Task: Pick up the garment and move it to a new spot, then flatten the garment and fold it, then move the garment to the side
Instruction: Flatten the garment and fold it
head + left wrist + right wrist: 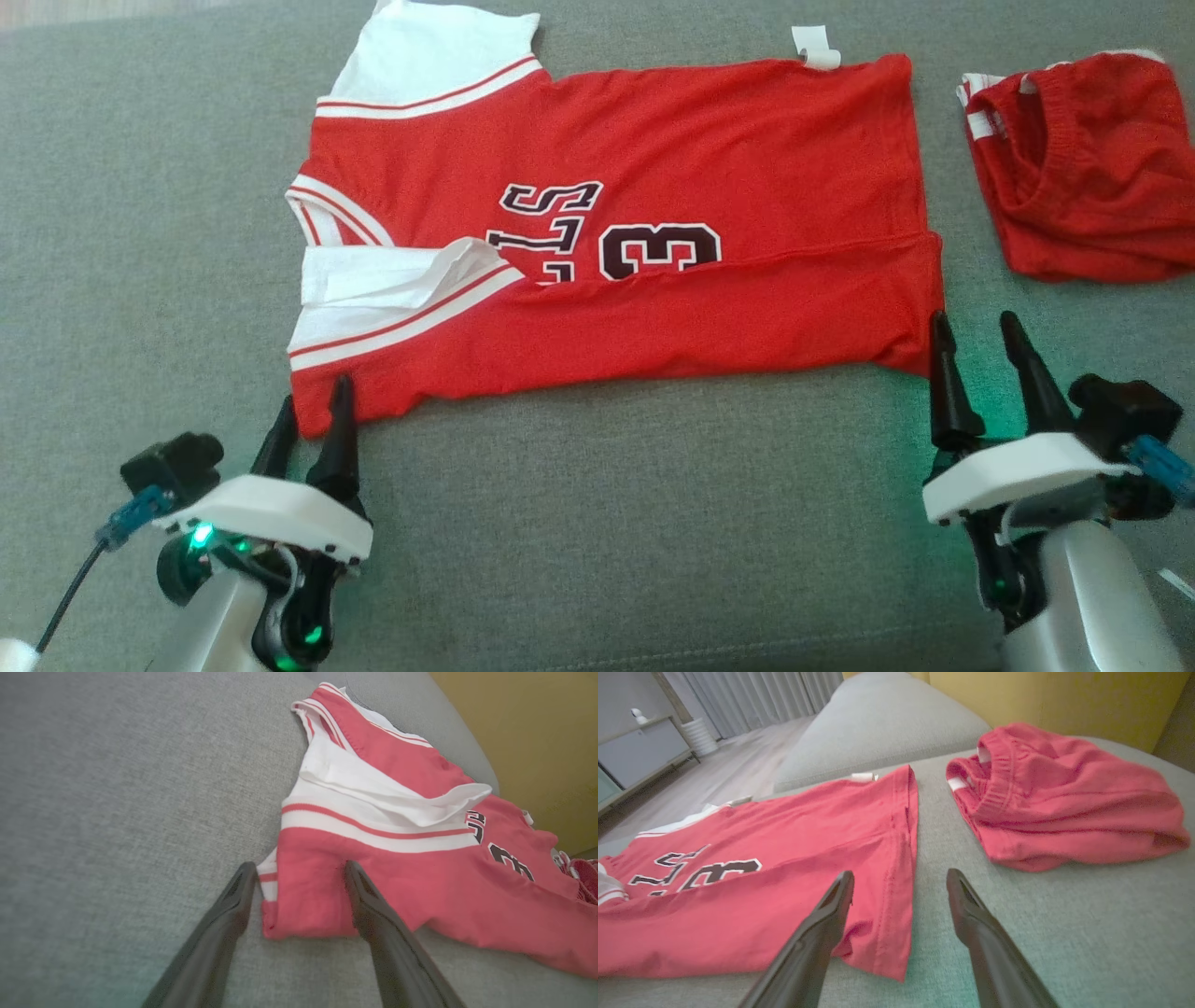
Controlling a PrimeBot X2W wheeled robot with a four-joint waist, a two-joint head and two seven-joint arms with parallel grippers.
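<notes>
Garment (pixel 616 252), near corners at left hand (pixel 316 390), right hand (pixel 974 319)

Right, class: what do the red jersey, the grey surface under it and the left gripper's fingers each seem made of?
Jersey: soft matte knit fabric, judging by creases and stitched hems. Surface: grey woven upholstery, coarse weave visible. Fingers of the left gripper: probably hard plastic, smooth, faintly glossy.
</notes>
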